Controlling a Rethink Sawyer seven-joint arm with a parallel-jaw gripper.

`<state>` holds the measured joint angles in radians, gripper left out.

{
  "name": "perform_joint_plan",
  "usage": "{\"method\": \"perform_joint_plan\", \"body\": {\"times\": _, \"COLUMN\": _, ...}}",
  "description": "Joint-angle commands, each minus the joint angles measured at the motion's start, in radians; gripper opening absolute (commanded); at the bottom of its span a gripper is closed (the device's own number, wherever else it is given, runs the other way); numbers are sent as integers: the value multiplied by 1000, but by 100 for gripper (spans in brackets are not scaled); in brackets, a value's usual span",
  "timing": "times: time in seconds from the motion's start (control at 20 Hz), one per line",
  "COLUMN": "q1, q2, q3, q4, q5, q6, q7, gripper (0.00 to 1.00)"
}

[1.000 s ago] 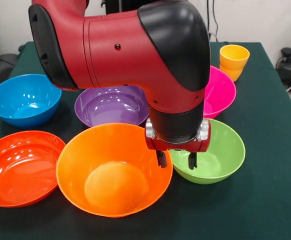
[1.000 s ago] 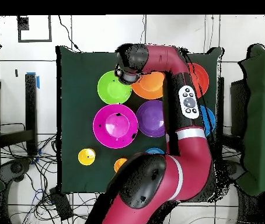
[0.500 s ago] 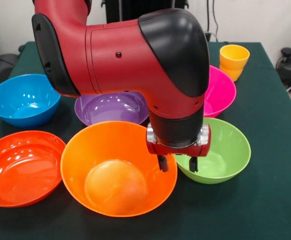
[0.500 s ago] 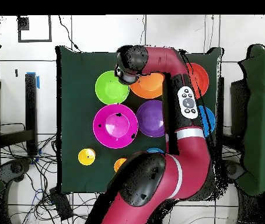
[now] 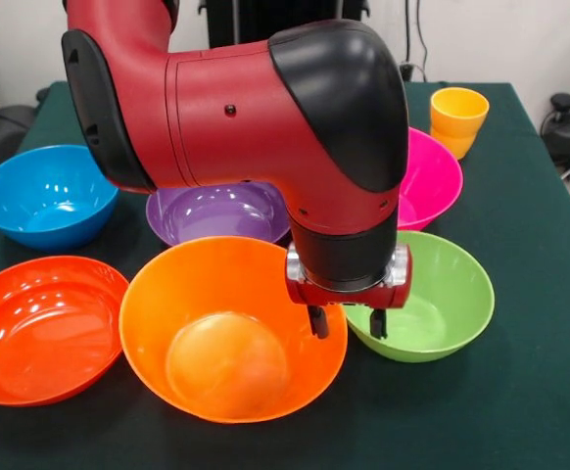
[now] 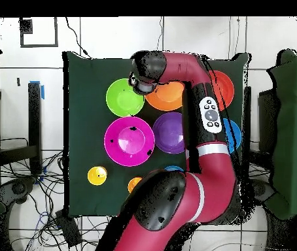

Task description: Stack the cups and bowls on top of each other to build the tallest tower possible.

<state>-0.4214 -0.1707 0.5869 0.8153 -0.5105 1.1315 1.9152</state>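
Observation:
My gripper [image 5: 347,322] is open and low where the rim of the large orange bowl [image 5: 226,338] meets the green bowl [image 5: 437,294]. One finger [image 5: 318,321] is just inside the orange bowl's rim, the other over the green bowl. It holds nothing. The purple bowl [image 5: 216,211], blue bowl [image 5: 45,191], shallow red-orange bowl [image 5: 40,328] and pink bowl [image 5: 430,176] each stand apart on the table. A yellow cup [image 5: 458,113] stands at the far right; an orange cup [image 6: 135,184] shows in the overhead view. The purple cup is hidden. No tower stands.
The dark green table cloth [image 5: 520,392] carries everything. The arm [image 6: 207,111] hides part of the blue and red-orange bowls from above. A small blue bowl [image 6: 174,169] peeks out beside the arm near the robot's base. Cables lie on the floor around the table.
The gripper has come down a little in the front view. The orange and green bowls have both slid slightly to the right.

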Motion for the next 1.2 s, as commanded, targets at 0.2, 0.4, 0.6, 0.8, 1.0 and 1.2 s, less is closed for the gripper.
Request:
{"method": "perform_joint_plan", "body": {"times": 0.2, "q1": 1, "q2": 52, "q3": 36, "q4": -21, "q5": -55, "q6": -70, "q7": -332, "gripper": 100}}
{"method": "perform_joint_plan", "body": {"times": 0.4, "q1": -8, "q2": 50, "q3": 45, "q4": -7, "q5": -52, "q6": -91, "q7": -347, "gripper": 0}}
{"method": "perform_joint_plan", "body": {"times": 0.6, "q1": -11, "q2": 49, "q3": 50, "q4": -2, "q5": -49, "q6": -99, "q7": -355, "gripper": 0}}
{"method": "perform_joint_plan", "body": {"times": 0.8, "q1": -13, "q2": 52, "q3": 53, "q4": -2, "q5": -47, "q6": -106, "q7": -366, "gripper": 0}}
{"method": "perform_joint_plan", "body": {"times": 1.0, "q1": -16, "q2": 50, "q3": 55, "q4": 3, "q5": -46, "q6": -109, "q7": -373, "gripper": 0}}
{"method": "perform_joint_plan", "body": {"times": 1.2, "q1": -17, "q2": 49, "q3": 55, "q4": 7, "q5": -47, "q6": -114, "q7": -374, "gripper": 0}}
